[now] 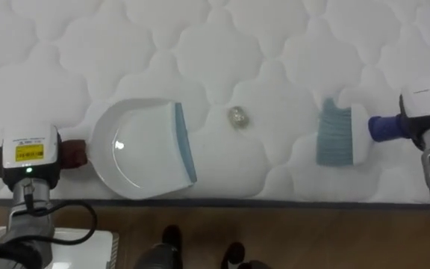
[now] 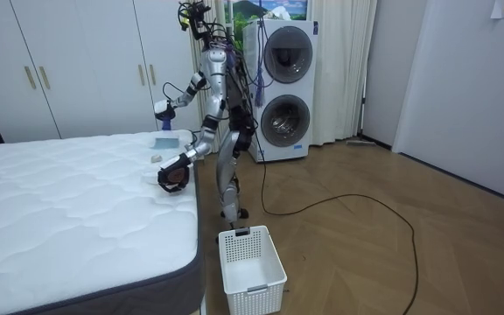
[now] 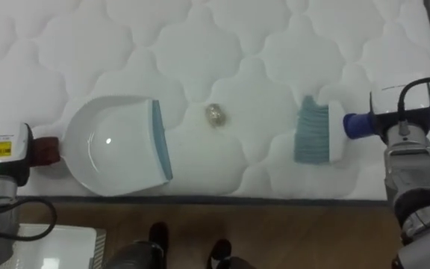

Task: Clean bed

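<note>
A white dustpan (image 1: 140,149) with a blue lip lies on the white quilted mattress (image 1: 215,45), its mouth facing right. My left hand (image 1: 30,153) is at its dark red handle (image 1: 73,153) near the bed's edge, shut round it. A small crumpled greyish scrap (image 1: 237,117) lies just right of the pan's lip. Further right a blue-bristled brush (image 1: 334,133) rests on the mattress, bristles toward the scrap. My right hand (image 1: 428,119) is shut on its blue handle (image 1: 383,127). I stand at the bed's side (image 2: 221,114).
The mattress's dark edge (image 1: 215,200) runs along the bottom, with wood floor below it. A white plastic basket (image 2: 250,258) stands on the floor by my feet. Two stacked washing machines (image 2: 283,87) are behind me.
</note>
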Controlling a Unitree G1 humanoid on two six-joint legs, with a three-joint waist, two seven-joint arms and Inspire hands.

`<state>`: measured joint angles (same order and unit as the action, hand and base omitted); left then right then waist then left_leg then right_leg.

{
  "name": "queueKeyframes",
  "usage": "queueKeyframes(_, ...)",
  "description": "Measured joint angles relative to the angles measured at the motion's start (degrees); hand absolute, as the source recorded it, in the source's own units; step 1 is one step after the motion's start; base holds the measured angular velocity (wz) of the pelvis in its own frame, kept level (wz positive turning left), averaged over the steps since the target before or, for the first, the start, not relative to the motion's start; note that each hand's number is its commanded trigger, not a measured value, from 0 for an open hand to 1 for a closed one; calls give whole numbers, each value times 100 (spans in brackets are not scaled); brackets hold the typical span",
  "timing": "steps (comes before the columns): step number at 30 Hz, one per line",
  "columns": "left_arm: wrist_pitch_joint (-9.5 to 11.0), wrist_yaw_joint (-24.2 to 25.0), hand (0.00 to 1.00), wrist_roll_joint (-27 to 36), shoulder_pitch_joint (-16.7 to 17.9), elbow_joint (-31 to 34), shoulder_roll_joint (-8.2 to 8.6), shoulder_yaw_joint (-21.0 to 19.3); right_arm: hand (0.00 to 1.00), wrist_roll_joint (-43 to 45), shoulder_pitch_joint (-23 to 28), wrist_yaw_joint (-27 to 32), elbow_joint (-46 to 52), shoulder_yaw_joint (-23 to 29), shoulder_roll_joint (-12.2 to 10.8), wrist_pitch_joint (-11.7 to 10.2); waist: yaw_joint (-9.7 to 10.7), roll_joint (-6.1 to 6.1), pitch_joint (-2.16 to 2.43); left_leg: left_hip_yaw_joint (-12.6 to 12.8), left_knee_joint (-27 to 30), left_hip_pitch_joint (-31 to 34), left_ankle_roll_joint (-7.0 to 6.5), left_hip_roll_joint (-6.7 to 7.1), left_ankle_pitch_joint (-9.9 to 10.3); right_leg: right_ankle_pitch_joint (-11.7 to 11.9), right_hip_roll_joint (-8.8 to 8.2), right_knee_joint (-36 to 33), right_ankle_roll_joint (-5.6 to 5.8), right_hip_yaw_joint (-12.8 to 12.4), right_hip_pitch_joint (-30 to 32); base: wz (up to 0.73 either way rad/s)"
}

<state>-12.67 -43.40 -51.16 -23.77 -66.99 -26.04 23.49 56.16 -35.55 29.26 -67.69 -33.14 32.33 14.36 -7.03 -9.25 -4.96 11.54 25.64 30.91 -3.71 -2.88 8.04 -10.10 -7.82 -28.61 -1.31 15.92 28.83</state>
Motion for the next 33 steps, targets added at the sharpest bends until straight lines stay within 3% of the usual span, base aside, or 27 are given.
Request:
queueKeyframes(5, -6, -18, 100, 123, -1, 5, -49, 121, 100, -85, -1, 7, 175, -101, -19, 95, 25, 1, -1, 0, -6, -3, 4, -6, -2, 1, 18, 13, -1, 6, -9, 0)
queueKeyframes(10, -6, -21, 100, 165, -1, 9, -119, 108, 100, -228, -1, 1, 346, -169, -125, 268, 37, 8, -5, -19, -58, -4, 43, -79, -26, 139, 151, 269, -43, 11, -85, -7)
queueKeyframes(19, -1, -7, 100, 161, 9, 9, -140, 87, 100, -357, -6, -164, 920, 12, -158, 330, 40, 17, -11, -44, -215, -114, 103, -54, -81, 198, 219, 411, -59, 25, -184, 0)
queueKeyframes(23, 13, 79, 100, 153, 7, 20, -116, 90, 100, -724, -29, -216, 1250, 64, -512, 219, 25, 45, -28, -108, -250, -179, 135, -67, -101, 202, 263, 515, -68, 87, -312, 8)
queueKeyframes(25, 18, 128, 100, 153, -1, 87, -32, 100, 100, -736, -28, -335, 1343, 40, -745, 30, 2, 123, -71, -205, -241, -171, 143, -54, -106, 201, 270, 582, -68, 163, -372, 18)
queueKeyframes(28, 19, 142, 100, 154, -2, 178, 67, 161, 100, -728, -32, -410, 1462, -53, -857, -75, -117, 160, -65, -219, -303, -166, 139, -38, -124, 182, 230, 587, -45, 180, -343, 8)
queueKeyframes(33, 59, 155, 100, 155, -6, 187, 68, 198, 100, -704, -87, -437, 1558, -152, -898, -190, -128, 174, -63, -243, -328, -168, 139, -27, -123, 171, 206, 604, -30, 198, -363, 6)
